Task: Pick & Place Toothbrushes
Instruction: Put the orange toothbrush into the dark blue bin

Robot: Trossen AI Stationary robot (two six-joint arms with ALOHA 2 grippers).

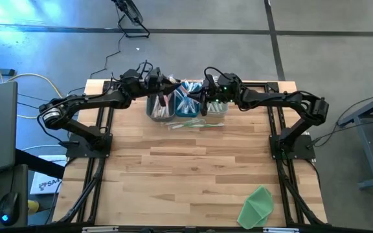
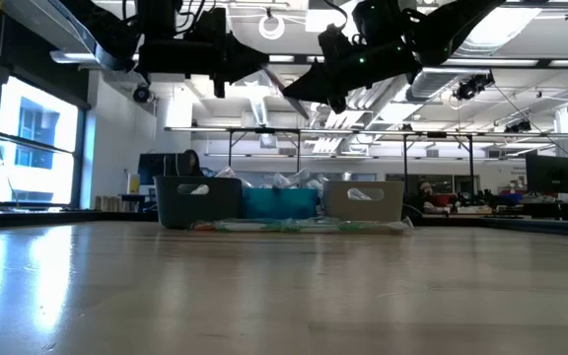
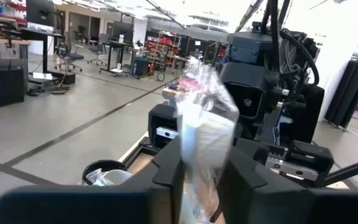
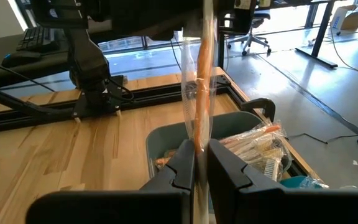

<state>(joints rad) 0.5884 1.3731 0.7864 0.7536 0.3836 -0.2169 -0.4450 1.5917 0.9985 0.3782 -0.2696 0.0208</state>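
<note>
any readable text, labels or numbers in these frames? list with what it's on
Nothing legible.
White box on the floor beside the table: dark print, too blurred.
White sticker on a dark housing: too small.
Wrapped toothbrush between the left gripper's closing fingers: no print shows.
Orange toothbrush in the right gripper: no print shows.

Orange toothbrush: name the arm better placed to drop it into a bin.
Right. The right gripper is shut on the orange toothbrush with the grey bin of wrapped brushes just below; the left gripper is still closing on the same wrapped brush, facing the room.
</note>
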